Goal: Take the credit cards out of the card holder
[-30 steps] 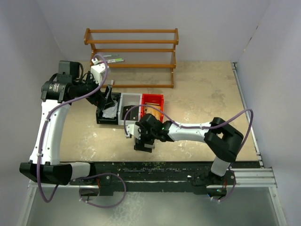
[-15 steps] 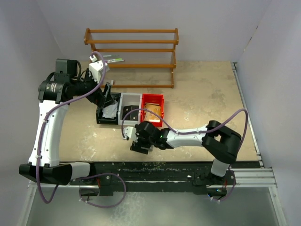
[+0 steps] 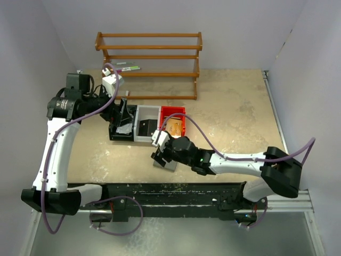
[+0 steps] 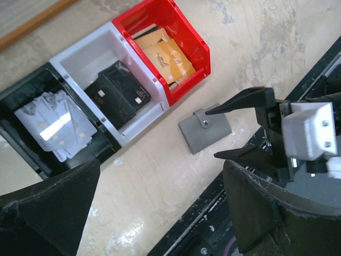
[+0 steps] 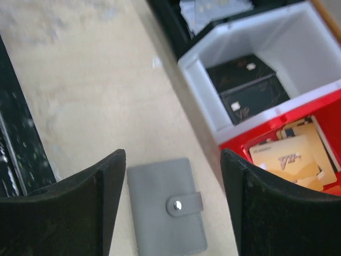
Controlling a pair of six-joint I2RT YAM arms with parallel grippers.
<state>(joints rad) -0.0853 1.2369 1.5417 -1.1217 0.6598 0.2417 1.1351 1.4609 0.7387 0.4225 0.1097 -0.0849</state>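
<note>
The card holder (image 5: pixel 166 210) lay snapped closed on the table (image 5: pixel 80 80) at six o'clock of the row of bins (image 4: pixel 85 50), so the right gripper (image 5: pixel 171 160) hung over it, jaws spread apparently to straddle it, while the left gripper (image 4: pixel 160 170) hovered at ten o'clock, fingers wide apart.

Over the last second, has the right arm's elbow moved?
Yes. The right arm's elbow has swung outward and toward the near edge, ending closer to the metal rail on the right.
</note>
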